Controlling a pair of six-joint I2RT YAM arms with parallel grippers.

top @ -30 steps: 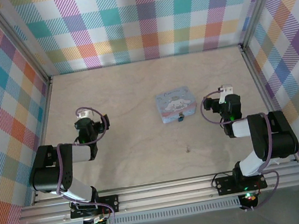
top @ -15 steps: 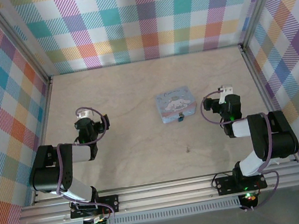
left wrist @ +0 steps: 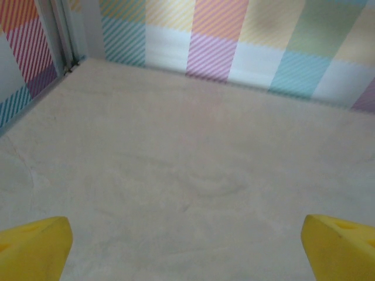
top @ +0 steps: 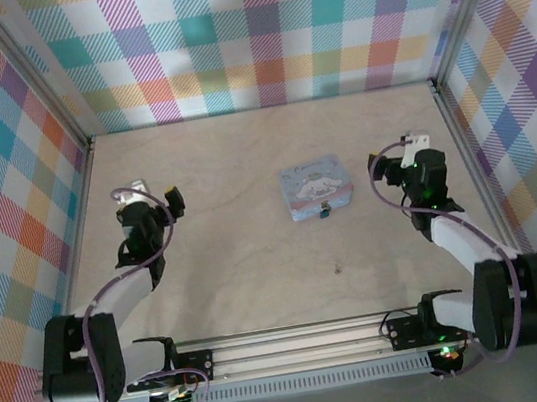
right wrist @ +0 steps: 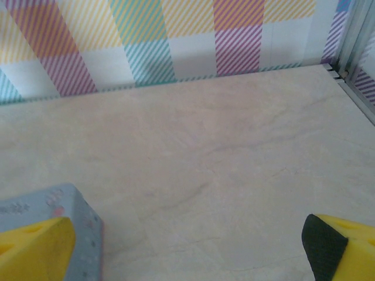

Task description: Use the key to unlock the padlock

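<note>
Peering down from above, I see the padlock (top: 324, 211) only as a dark blur against the near side of the tin (top: 315, 184), just right of the middle of the tabletop (top: 236, 256), and the key (top: 336, 270) as a speck toward the near edge. The pale surface meets plaid walls (top: 255, 41) on three sides. Each wrist view crops its fingertips (left wrist: 35, 246) at the bottom corners, yet the left gripper (left wrist: 184, 234) and right gripper (right wrist: 187, 234) stand spread wide over bare surface, the right's view catching a blurred tin corner.
</note>
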